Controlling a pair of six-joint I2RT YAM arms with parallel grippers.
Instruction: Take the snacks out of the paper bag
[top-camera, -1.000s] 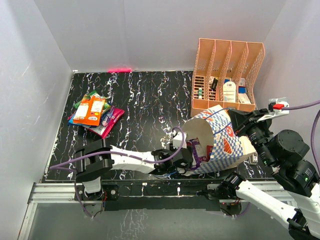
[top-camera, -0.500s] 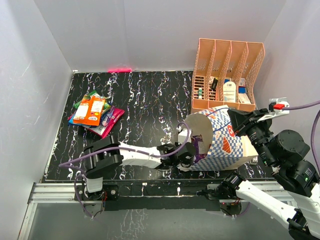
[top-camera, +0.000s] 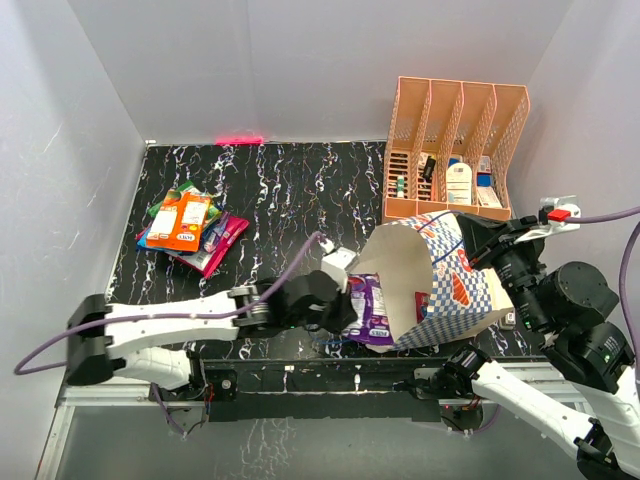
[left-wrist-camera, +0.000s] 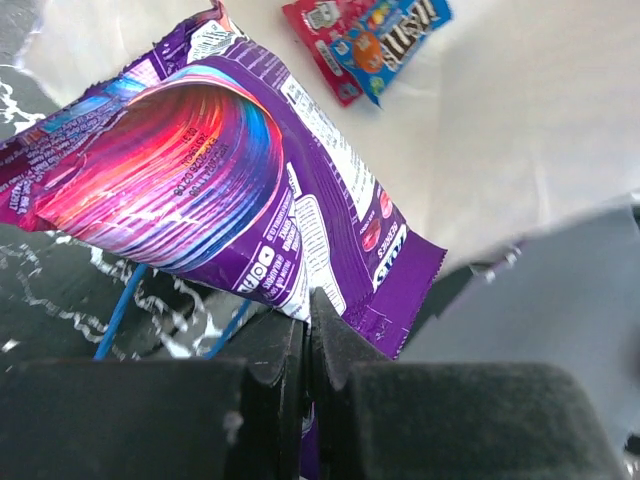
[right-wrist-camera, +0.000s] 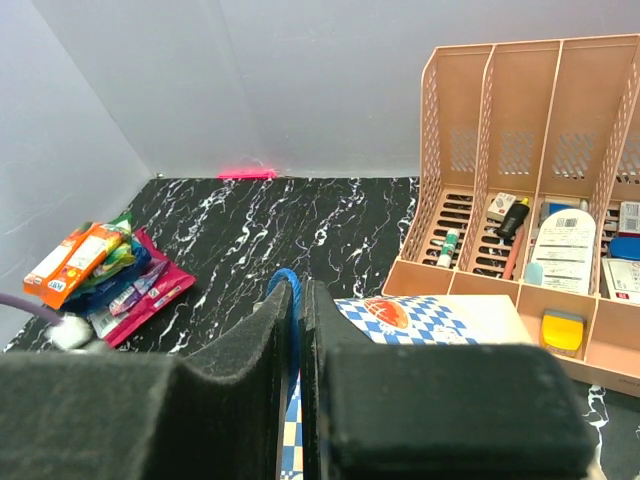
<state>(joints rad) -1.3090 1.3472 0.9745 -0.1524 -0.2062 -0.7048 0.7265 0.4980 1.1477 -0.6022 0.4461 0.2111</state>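
Note:
The blue-and-white checkered paper bag (top-camera: 450, 285) lies on its side, mouth facing left, cream inside (left-wrist-camera: 520, 130). My left gripper (top-camera: 343, 306) (left-wrist-camera: 308, 300) is shut on the corner of a purple snack packet (top-camera: 371, 308) (left-wrist-camera: 200, 180) at the bag's mouth. A red and a blue packet (left-wrist-camera: 365, 40) lie deeper inside the bag. My right gripper (top-camera: 468, 240) (right-wrist-camera: 298, 290) is shut on the bag's blue cord handle (right-wrist-camera: 285, 280), above the checkered side (right-wrist-camera: 440, 320). Several snacks are piled (top-camera: 190, 228) (right-wrist-camera: 100, 270) at the table's left.
A peach-orange slotted organizer (top-camera: 455, 150) (right-wrist-camera: 530, 170) with small items stands at the back right, just behind the bag. Grey walls close in the black marbled table (top-camera: 290, 210) on three sides.
My left gripper went into the bag's mouth, shut on the purple packet and drew back left with it. The right gripper kept hold of the handle.

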